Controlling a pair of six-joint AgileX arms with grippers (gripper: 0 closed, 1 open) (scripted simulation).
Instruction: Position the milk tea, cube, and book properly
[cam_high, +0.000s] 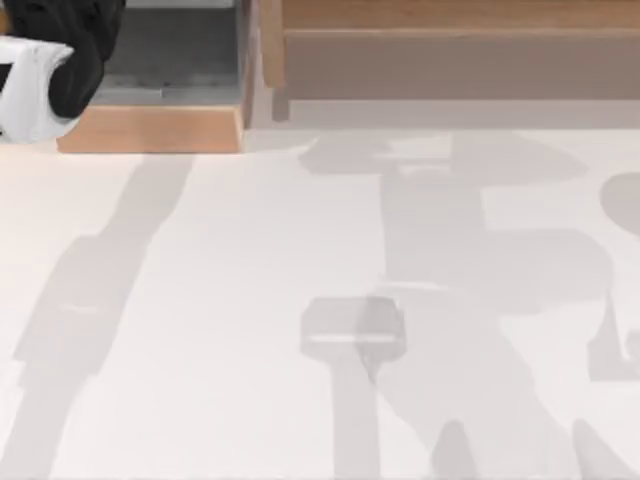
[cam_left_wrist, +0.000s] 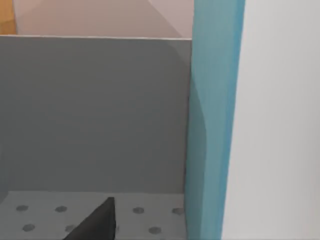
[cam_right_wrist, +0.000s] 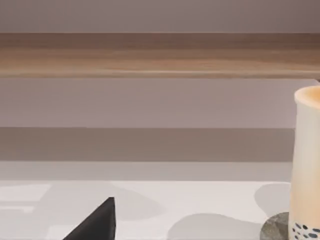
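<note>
left arm: over the wooden box (cam_high: 150, 128) at table's far-left corner; left claw (cam_left_wrist: 95, 222) in its grey compartment beside the book (cam_left_wrist: 212, 125), grip: can't tell
step: book placement, probably
milk tea (cam_right_wrist: 306, 165): on table by right claw (cam_right_wrist: 95, 222), grip: can't tell
next: judge release, then clear

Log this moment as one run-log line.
left arm: top-left, over wooden box | left wrist view: blue book against grey wall | right wrist view: milk tea standing on table before shelf
</note>
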